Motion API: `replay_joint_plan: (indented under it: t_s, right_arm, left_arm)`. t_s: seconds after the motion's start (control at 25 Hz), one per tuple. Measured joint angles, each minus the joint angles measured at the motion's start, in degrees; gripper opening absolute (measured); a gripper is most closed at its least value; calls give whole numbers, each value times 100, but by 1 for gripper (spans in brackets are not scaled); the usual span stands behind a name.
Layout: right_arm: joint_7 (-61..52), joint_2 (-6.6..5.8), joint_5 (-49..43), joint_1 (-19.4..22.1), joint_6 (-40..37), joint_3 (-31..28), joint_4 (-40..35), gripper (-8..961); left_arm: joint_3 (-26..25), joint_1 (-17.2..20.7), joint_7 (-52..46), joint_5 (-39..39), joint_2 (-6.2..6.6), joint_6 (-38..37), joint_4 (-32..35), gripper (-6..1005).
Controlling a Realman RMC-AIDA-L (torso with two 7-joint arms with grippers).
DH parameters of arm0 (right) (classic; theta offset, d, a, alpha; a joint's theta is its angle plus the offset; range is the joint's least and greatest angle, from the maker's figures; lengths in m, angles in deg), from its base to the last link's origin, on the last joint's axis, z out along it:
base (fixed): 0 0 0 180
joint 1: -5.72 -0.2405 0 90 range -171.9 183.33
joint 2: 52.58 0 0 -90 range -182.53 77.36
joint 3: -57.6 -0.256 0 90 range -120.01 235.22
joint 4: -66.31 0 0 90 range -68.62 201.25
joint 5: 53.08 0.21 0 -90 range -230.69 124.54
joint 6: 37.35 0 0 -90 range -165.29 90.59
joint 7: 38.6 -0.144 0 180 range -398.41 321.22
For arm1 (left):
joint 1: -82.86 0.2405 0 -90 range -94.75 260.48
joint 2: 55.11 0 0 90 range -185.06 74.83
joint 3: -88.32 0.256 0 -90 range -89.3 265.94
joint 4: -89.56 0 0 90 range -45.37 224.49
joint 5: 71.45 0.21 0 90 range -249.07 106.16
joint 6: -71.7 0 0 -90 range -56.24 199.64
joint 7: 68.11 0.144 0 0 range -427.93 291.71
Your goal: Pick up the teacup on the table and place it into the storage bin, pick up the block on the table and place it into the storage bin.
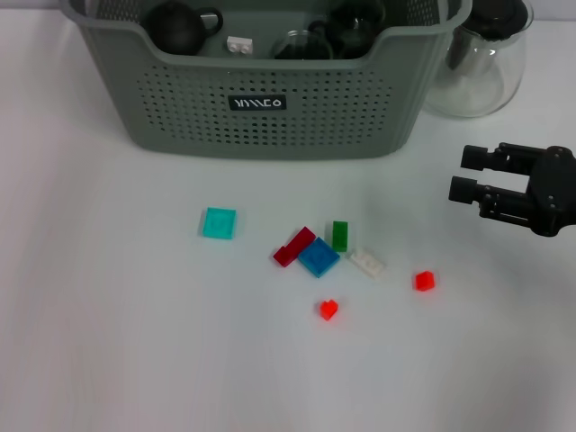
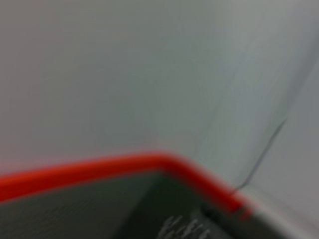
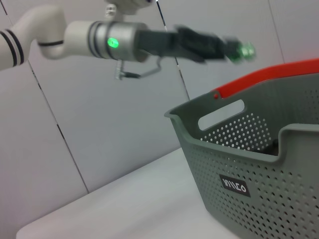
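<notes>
Small blocks are lying scattered on the white table (image 1: pixel 108 342) before me: a teal tile (image 1: pixel 219 222), a dark red brick (image 1: pixel 294 246) touching a blue one (image 1: pixel 319 256), then green (image 1: pixel 339 235), white (image 1: pixel 367 262) and two little red ones (image 1: pixel 424 281). A glass jug (image 1: pixel 477 63) is standing just beside the storage bin (image 1: pixel 270 117), which is holding dark cups (image 1: pixel 180 25) and a small white block (image 1: pixel 239 43). My right gripper (image 1: pixel 466 173) is hovering over the table to the right of the blocks, its fingers parted and holding nothing. My left gripper (image 3: pixel 239 50) is hanging above the bin; it is holding something.
</notes>
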State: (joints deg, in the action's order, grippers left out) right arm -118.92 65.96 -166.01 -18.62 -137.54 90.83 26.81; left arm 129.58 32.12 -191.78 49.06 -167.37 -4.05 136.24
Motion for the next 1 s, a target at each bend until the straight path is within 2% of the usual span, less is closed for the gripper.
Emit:
replay_joint_plan:
  t_s: [0.08,0.2,0.36,0.44,0.52,0.68,0.88,1.0]
  right_arm:
    - [0,6,0,-1,0,-1,2,613]
    - [0,13,0,-2,0,-1,3,613]
    - [-15,17,0,-15,0,-1,4,613]
    - [-22,19,0,-18,0,-1,5,613]
    - [-23,19,0,-18,0,-1,5,613]
    - [-12,19,0,-18,0,-1,5,613]
    - [-9,20,0,-19,0,-1,5,613]
    - [-10,19,0,-18,0,-2,4,613]
  left_arm:
    - [678,-69,-435,419,-122,558,139,287]
    - [1328,-201,-857,1026,-334,1121,184,295]
    - [1778,-399,-1408,1972,-574,1636,179,306]
    - [1842,-505,-1624,2329,-647,1719,147,311]
    - [1853,-603,-1821,2552,-695,1674,122,316]
    - [1807,-604,-1983,2588,-712,1535,262,327]
    - [1666,-332,-1907,2161,-722,1325,727,340]
    - [1487,-15,-1639,1522,-718,1177,1114,388]
